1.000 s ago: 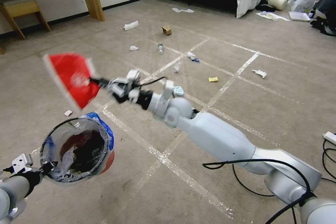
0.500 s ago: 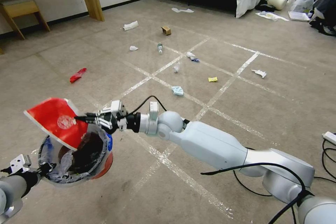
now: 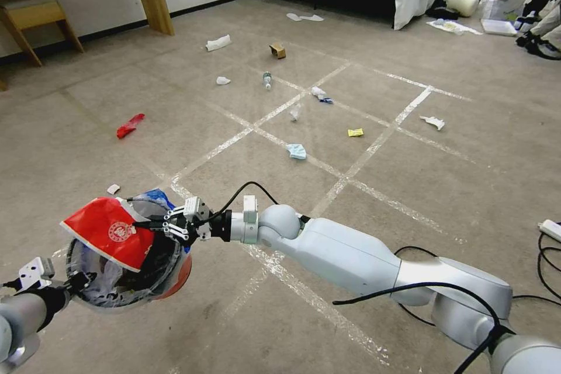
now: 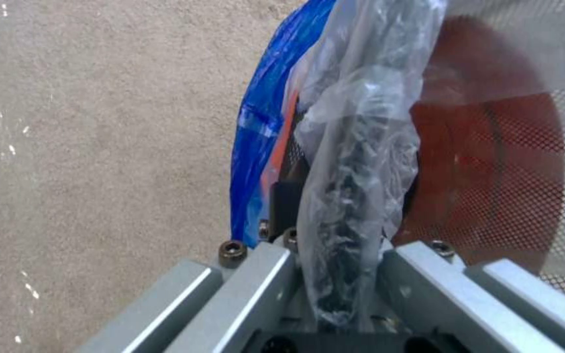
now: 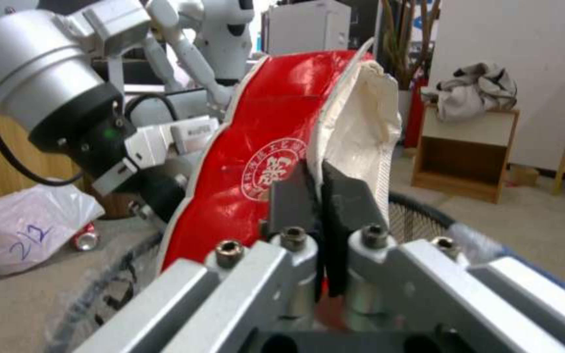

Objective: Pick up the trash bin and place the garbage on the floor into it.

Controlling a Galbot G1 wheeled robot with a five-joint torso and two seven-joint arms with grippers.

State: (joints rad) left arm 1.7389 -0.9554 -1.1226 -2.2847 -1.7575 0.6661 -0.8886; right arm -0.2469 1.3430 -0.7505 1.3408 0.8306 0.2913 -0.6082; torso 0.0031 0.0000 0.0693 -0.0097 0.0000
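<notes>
Right claw (image 3: pixel 153 225), clamped on the crushed red bowl (image 3: pixel 110 232), holds it over the bin (image 3: pixel 175 272) mouth. Left claw (image 3: pixel 75 281) is clamped on the bin rim, near side. Wrapper (image 3: pixel 129 125) lies beyond the bin on the floor (image 3: pixel 409 158).

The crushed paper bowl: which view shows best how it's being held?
The right wrist view: the right gripper pinches the crushed paper bowl at its rim, red outside and white inside visible. The head view shows it over the trash bin. The left wrist view shows the bin's liner instead.
</notes>
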